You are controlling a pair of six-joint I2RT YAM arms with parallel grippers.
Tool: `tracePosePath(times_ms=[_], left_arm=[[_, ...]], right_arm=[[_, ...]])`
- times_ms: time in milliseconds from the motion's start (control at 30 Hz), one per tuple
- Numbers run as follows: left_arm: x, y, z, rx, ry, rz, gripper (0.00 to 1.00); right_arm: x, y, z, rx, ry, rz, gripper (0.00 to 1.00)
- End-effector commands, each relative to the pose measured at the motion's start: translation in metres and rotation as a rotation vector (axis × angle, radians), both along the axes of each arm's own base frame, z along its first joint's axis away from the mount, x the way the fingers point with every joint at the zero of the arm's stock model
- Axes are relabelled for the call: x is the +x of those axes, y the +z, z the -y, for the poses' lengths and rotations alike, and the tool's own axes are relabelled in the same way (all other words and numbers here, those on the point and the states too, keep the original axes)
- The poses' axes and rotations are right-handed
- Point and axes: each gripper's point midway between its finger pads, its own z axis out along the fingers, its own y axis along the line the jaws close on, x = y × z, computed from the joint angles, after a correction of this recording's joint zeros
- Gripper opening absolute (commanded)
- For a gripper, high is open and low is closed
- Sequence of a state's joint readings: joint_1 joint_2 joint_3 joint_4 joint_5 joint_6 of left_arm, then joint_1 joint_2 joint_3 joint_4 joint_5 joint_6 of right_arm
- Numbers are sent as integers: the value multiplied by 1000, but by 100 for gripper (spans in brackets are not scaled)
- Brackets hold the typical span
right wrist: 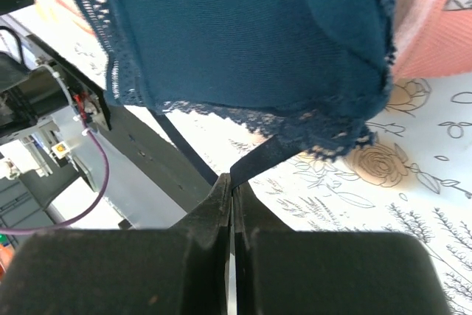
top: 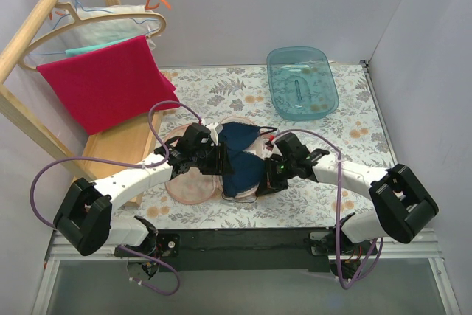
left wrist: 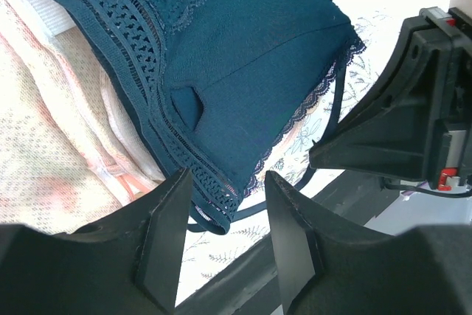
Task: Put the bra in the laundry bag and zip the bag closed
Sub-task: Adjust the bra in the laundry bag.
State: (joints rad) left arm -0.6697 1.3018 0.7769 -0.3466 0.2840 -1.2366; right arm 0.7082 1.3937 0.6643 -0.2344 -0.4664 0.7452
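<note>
Pale walls (top: 295, 5) enclose a floral-print table (top: 354, 145), with a wooden rack (top: 28, 29) at the left holding a red towel (top: 103, 86).

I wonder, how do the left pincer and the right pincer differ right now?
The left pincer has its jaws apart, the bra hem at the gap; the right pincer is shut, pinching a bra strap. The left pincer hangs over the laundry bag, the right over the table. Both are at the bra.
</note>
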Motion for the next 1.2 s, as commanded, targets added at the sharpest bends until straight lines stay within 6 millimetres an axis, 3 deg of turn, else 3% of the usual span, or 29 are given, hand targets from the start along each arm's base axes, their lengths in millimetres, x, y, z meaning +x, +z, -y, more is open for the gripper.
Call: tracePosePath(times_ms=[0, 100, 233, 467, 800, 933, 1167], left_arm=[[0, 3, 3, -13, -19, 14, 44], [2, 5, 4, -14, -21, 18, 44], [2, 6, 4, -14, -22, 23, 44], [-1, 5, -1, -9, -17, 25, 44], [-4, 9, -2, -15, -24, 36, 44], [-6, 9, -3, -18, -24, 35, 44], [-10, 12, -7, -24, -15, 46, 44]], right_arm=[[19, 44, -24, 127, 12, 107, 1], [30, 56, -35, 151, 1, 106, 1], [38, 55, -48, 183, -21, 75, 1], [68, 63, -63, 187, -87, 116, 3], [94, 14, -63, 52, -195, 67, 6], [100, 6, -58, 21, -249, 61, 11], [106, -5, -50, -18, -332, 40, 12]])
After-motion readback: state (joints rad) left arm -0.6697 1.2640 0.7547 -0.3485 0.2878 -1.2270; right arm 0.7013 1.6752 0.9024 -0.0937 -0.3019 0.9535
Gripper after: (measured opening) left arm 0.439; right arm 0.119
